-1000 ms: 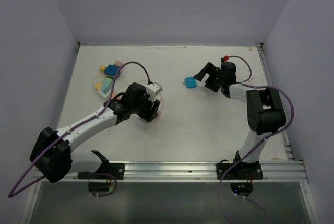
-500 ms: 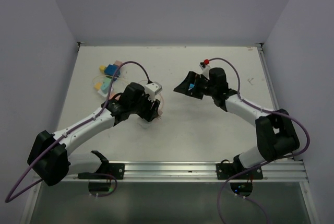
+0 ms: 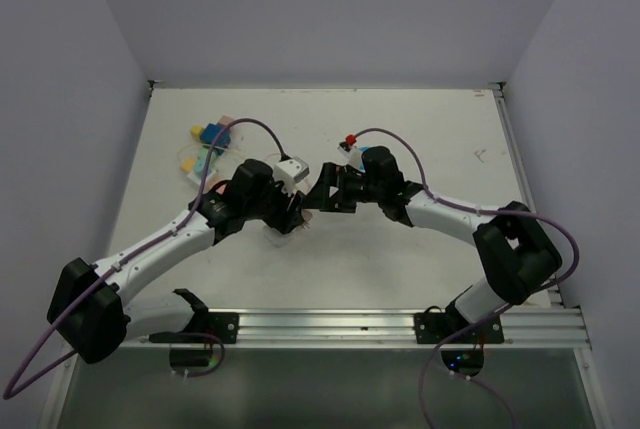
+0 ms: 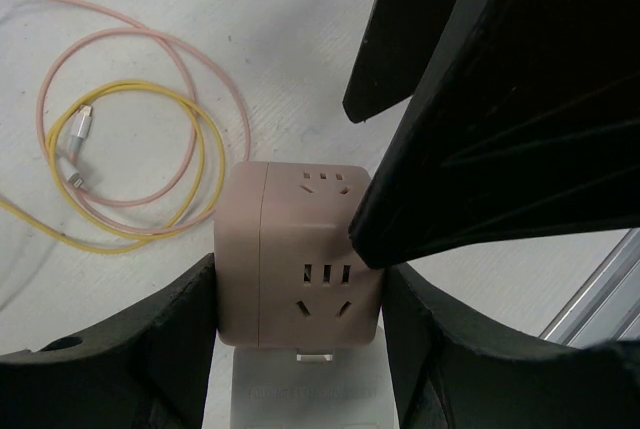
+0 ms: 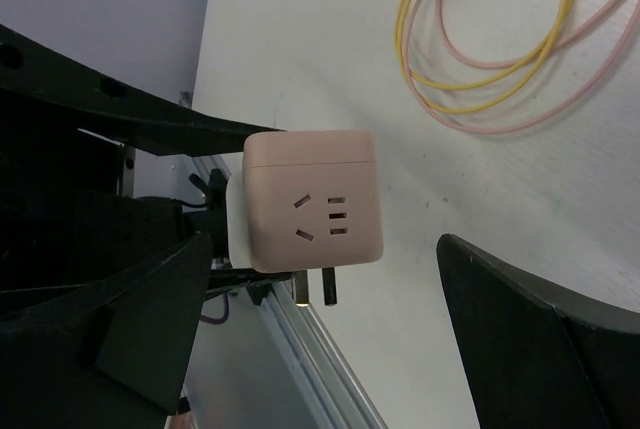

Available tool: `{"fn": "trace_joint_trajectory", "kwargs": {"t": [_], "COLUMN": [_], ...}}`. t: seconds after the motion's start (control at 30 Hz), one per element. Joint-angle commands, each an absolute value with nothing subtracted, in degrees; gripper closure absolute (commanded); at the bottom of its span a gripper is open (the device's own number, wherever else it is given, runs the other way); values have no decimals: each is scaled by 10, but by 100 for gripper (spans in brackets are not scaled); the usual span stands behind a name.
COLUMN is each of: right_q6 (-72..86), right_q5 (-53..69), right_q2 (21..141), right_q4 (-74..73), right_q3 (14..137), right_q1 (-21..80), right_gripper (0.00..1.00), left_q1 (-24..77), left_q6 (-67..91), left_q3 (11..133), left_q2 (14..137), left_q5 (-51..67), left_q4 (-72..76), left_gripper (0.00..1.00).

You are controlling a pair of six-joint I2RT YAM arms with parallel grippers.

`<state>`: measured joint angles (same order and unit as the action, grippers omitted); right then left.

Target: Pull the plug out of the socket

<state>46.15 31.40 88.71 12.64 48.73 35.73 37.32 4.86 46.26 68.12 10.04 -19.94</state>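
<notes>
A pink socket cube (image 4: 300, 259) with slot holes on its faces is joined to a white plug block (image 4: 310, 389) at its near side. My left gripper (image 4: 300, 301) is shut on the cube, one finger against each side. In the right wrist view the cube (image 5: 315, 199) hangs above the table, with the white block (image 5: 233, 219) behind it and two metal prongs (image 5: 318, 289) sticking out below. My right gripper (image 5: 325, 241) is open, its fingers (image 4: 500, 129) flanking the cube without touching it. From above, the two grippers (image 3: 290, 211) (image 3: 318, 197) meet and hide the cube.
Loops of pink cable (image 4: 150, 49) and yellow cable (image 4: 190, 139) lie on the table beyond the cube. Coloured blocks (image 3: 205, 149) sit at the back left. An aluminium rail (image 3: 330, 324) runs along the near edge, and walls close in the sides.
My right arm has swung left across the table, away from a blue block, and its open jaws now bracket the cube. The left arm has barely moved.
</notes>
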Motion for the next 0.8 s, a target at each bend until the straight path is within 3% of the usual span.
{"fn": "trace_joint_trajectory", "kwargs": {"t": [0.0,0.47,0.57,0.63,0.67,0.77], "right_q6": [471,468,467,468,474,475], "right_q5": [334,394,397,406,416,424], "right_q2": [899,937,938,938,940,940], "right_q4": [152,169,170,173,179,180], "right_q3": [513,529,530,530,530,531], "right_q1": [370,382,382,382,382,382], "right_gripper": [1,5,12,22,34,44], "left_q1": [377,377,376,377,376,376], "left_q6": [39,30,30,29,29,29], "left_q3": [463,456,454,454,454,454], "left_q2": [661,642,640,639,639,638], "left_q5": [115,150,154,154,154,149], "left_q4": [-157,-142,-141,-141,-139,-139], "left_gripper": [100,100,100,100,100,100]}}
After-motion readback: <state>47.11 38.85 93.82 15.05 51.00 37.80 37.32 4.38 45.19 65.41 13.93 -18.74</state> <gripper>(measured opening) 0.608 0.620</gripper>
